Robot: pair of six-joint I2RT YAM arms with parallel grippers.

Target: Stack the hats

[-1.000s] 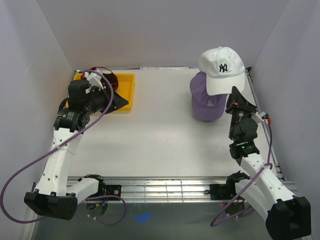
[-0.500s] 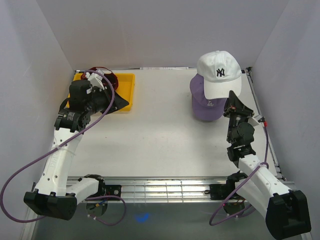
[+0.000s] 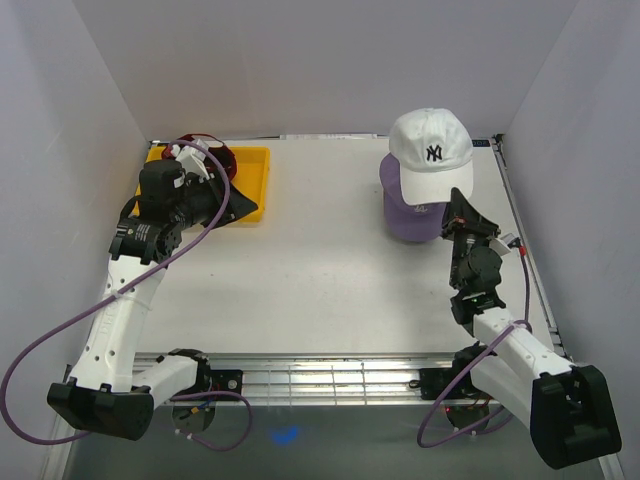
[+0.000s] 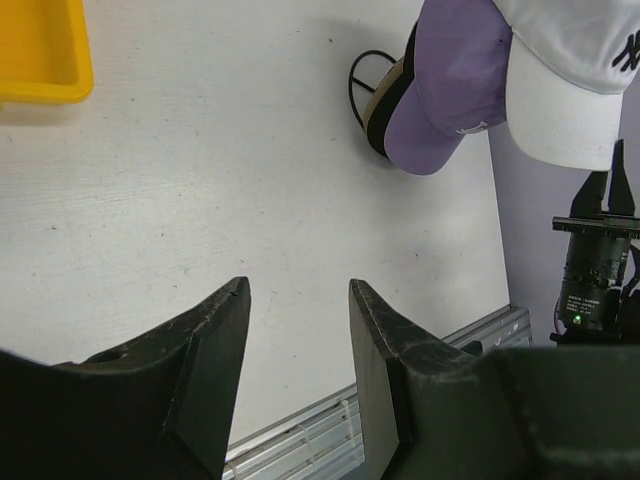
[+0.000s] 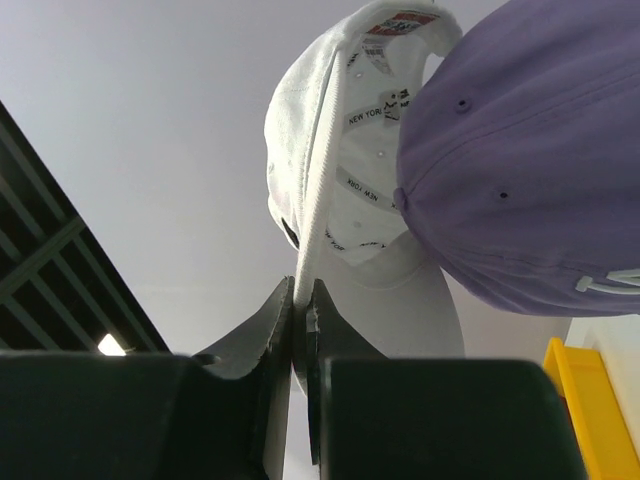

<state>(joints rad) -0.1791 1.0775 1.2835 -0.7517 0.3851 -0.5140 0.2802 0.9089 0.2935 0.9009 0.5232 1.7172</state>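
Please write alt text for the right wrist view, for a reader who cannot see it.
The right hand is shut on the brim of a white cap, seen from below. A lavender cap fills the right side; a yellow tray corner shows below it.

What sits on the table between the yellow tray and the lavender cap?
Nothing: in the top external view only bare white tabletop runs from the yellow tray to the lavender cap.

Left gripper point(image 4: 297, 292) jaws apart above table point(image 4: 200, 180). Tray point(image 4: 40, 60) corner top left. Lavender cap point(image 4: 450, 90) on tan cap point(image 4: 384, 100), white cap point(image 4: 565, 110) overlapping lavender. Right arm point(image 4: 595, 270) just below white brim.
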